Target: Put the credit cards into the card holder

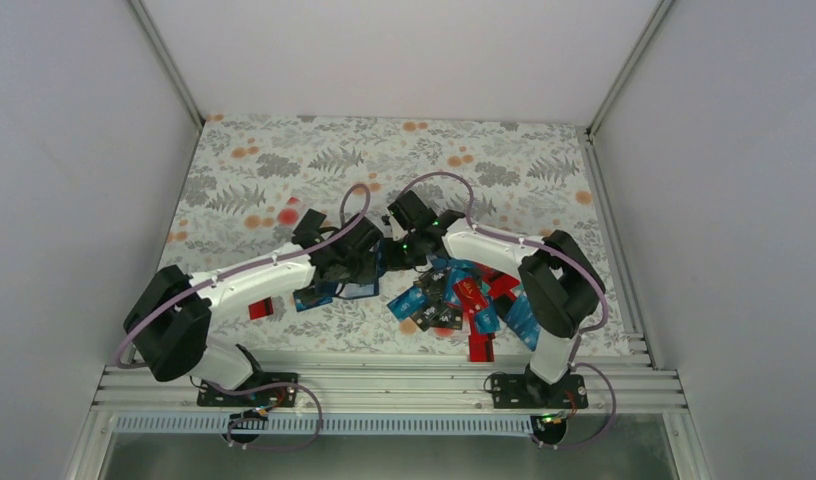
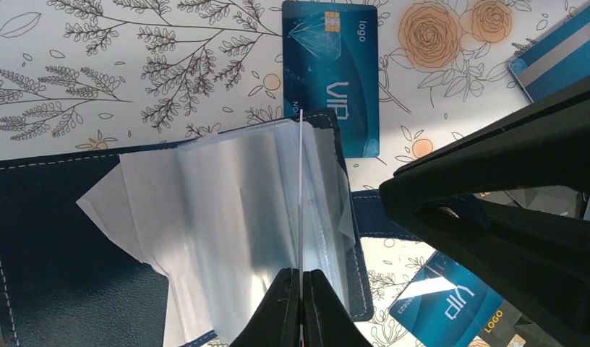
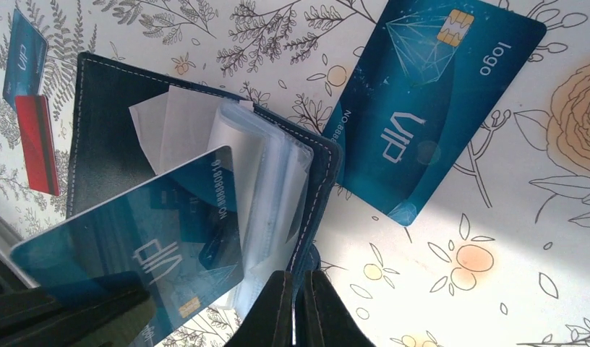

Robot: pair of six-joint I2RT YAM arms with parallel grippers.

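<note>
From above, both arms bend inward and meet near the middle of the floral worktop [image 1: 284, 170], with the left hand [image 1: 367, 262] just beside the right hand [image 1: 402, 238]. A pile of credit cards [image 1: 464, 295] lies by the right arm, and a single red card [image 1: 261, 308] by the left arm. In the left wrist view, the left hand is pinched narrow on a teal VIP card [image 2: 301, 181]. The card is seen edge-on, standing in the clear sleeves [image 2: 234, 217] of the open navy card holder [image 2: 53, 238], which is raised off the worktop. A second VIP card [image 2: 330, 72] lies flat at the holder's far edge. In the right wrist view, the right hand is closed tight at the holder's near edge. Whether it grips the cover cannot be told. The held card leans over the sleeves.
</note>
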